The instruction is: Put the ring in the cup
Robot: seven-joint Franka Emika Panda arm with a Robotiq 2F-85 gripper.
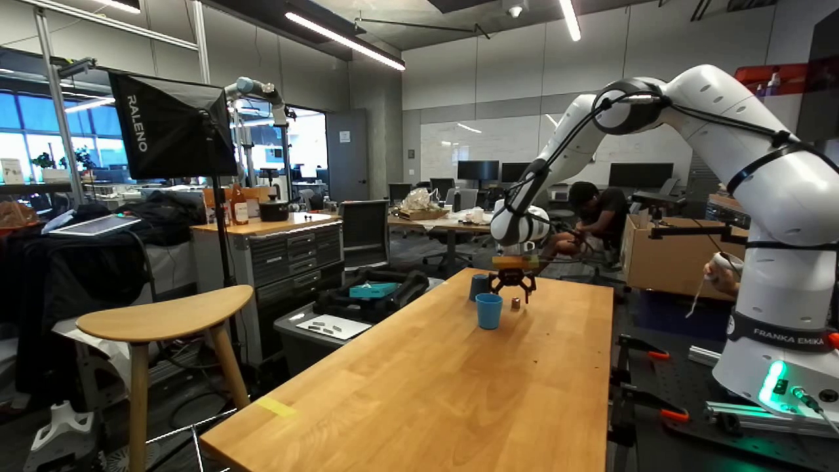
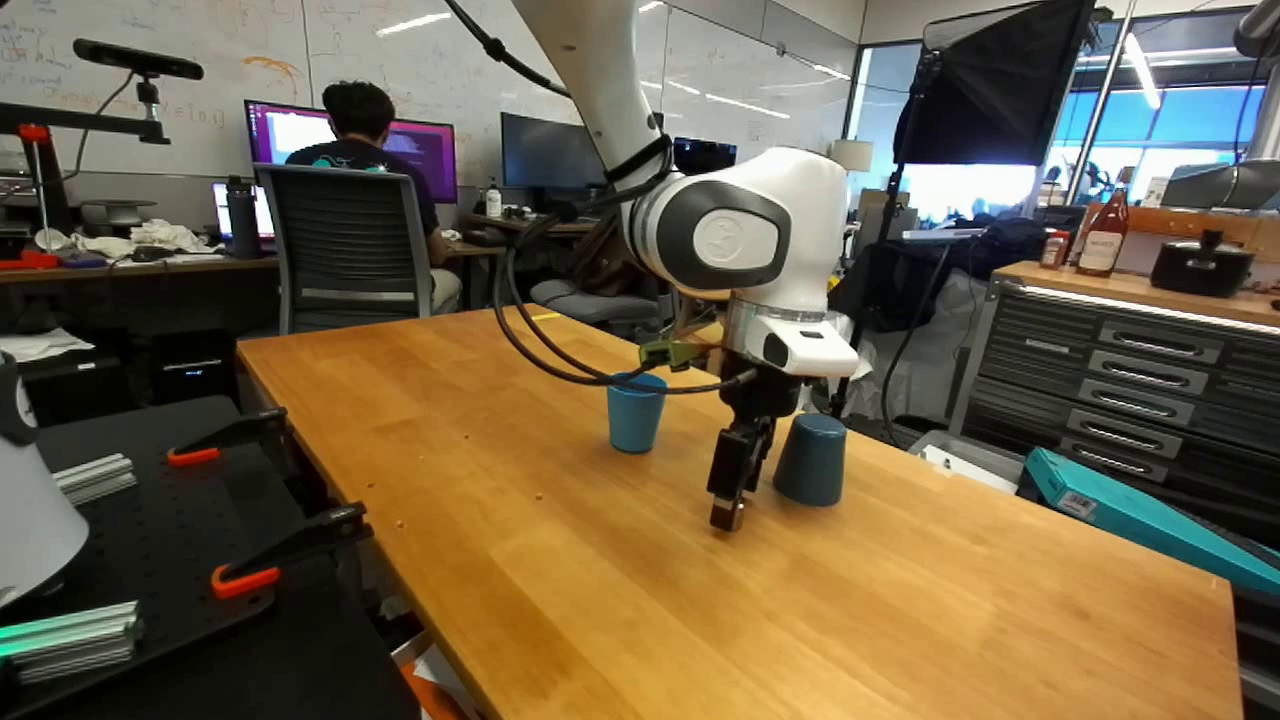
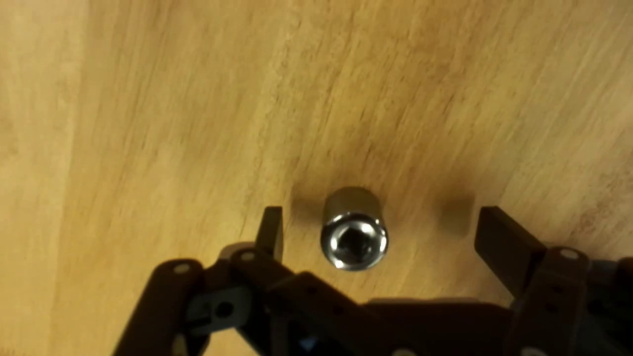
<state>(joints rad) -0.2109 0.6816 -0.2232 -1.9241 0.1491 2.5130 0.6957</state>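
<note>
Arching over table [image 1: 452,380], arm [image 1: 727,108] points spread gripper [image 3: 381,232] down astride ring [image 3: 354,228].

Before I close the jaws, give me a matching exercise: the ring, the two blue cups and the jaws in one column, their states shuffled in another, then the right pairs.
1. ring
2. light blue cup
3. dark blue cup
4. jaws

A. upside down
B. open, gripping nothing
C. shiny, seen between the jaws in the wrist view
D. upright, mouth up

Pairs: 1-C, 2-D, 3-A, 4-B

Exterior views face the table [image 1: 459,393] from opposite ends — wrist view, close above.
</note>
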